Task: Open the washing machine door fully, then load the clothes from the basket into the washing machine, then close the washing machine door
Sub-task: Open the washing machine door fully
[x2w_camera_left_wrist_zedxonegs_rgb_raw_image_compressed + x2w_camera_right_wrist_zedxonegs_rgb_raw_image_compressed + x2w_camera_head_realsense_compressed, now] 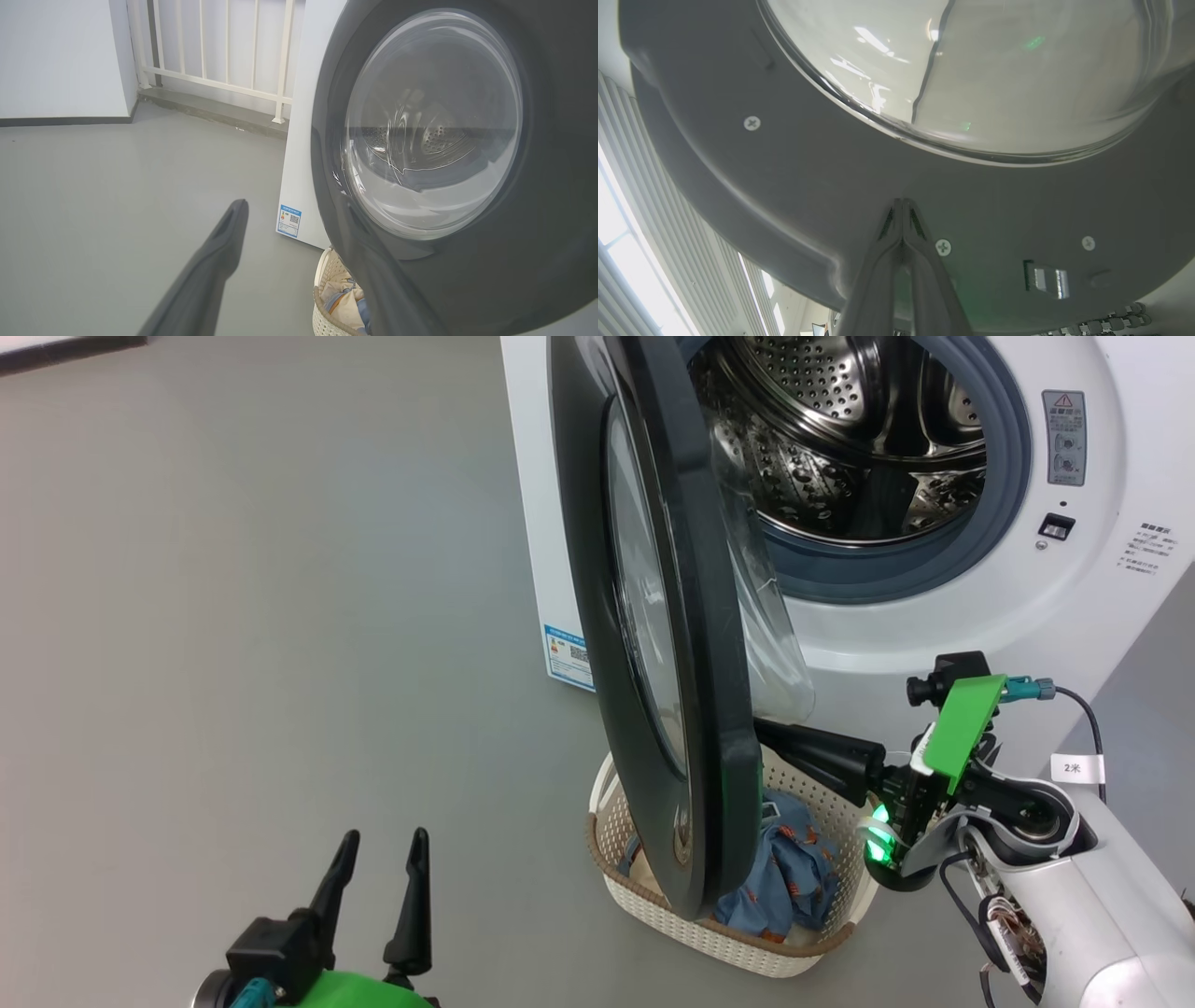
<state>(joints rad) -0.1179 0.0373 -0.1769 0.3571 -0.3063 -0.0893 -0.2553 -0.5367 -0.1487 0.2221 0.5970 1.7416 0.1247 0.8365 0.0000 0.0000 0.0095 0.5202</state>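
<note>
Smooth grey floor point(233, 616) beneath glossy round door point(711, 616) and perforated cream basket point(747, 943).

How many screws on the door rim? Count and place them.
3 screws in the right wrist view: one upper left, one beside the right gripper, one lower right. Others may be hidden.

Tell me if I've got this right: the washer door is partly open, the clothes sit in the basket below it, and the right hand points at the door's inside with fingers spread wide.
Not quite: the right wrist view shows the right hand with its two fingers closed together, not spread. The door is partly open, and the clothes sit in the basket below it.
</note>
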